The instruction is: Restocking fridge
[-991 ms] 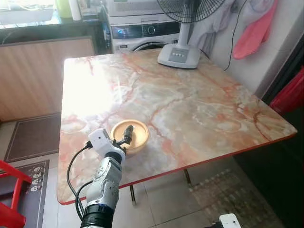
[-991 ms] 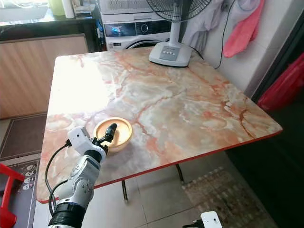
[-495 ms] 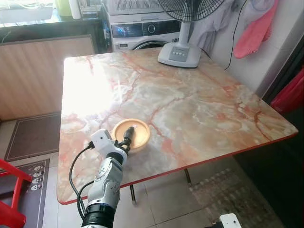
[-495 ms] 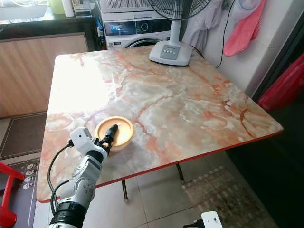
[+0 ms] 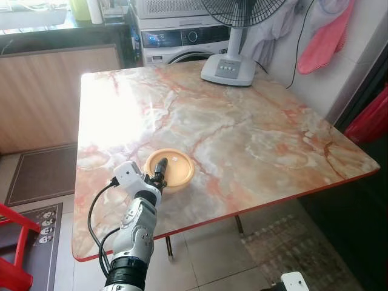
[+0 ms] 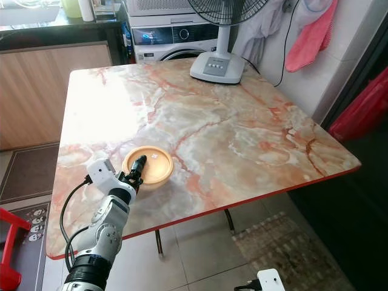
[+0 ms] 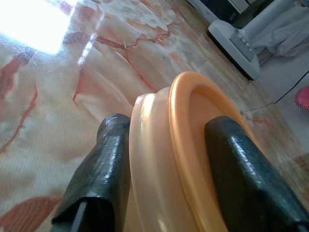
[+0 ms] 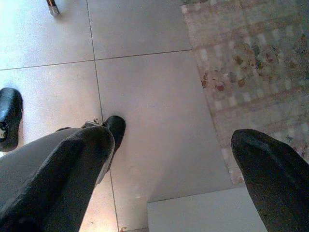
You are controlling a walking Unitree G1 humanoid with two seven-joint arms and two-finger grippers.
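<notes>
So the big marble-look table [image 5: 242,139] with the orange veins is taking up most of the room here, red trim running along its edge, sunlight blowing out a patch on its far left side. Behind it a washing machine [image 5: 182,41] is sitting against the wall, and a white standing fan [image 5: 229,68] is parked on the table's far edge. Pink cloth [image 5: 324,39] is hanging on the tiled wall to the right, a brown mat [image 5: 42,174] is lying on the floor off to the left, and a patterned rug [image 8: 251,72] is lying on the floor tiles under the right side.

The orange bowl [image 6: 149,166] is sitting near the front-left edge of the table. Compared to a second ago it's sitting a touch further in from the edge and to the right, and the arm has pushed forward with it.

The left pincer [image 7: 166,159] is reaching up over the table edge from below, silver forearm angled up, and it's pinching the bowl's near rim, one black finger inside, one outside. The right pincer [image 8: 169,164] is pointing down well above the floor, fingers spread wide apart.
</notes>
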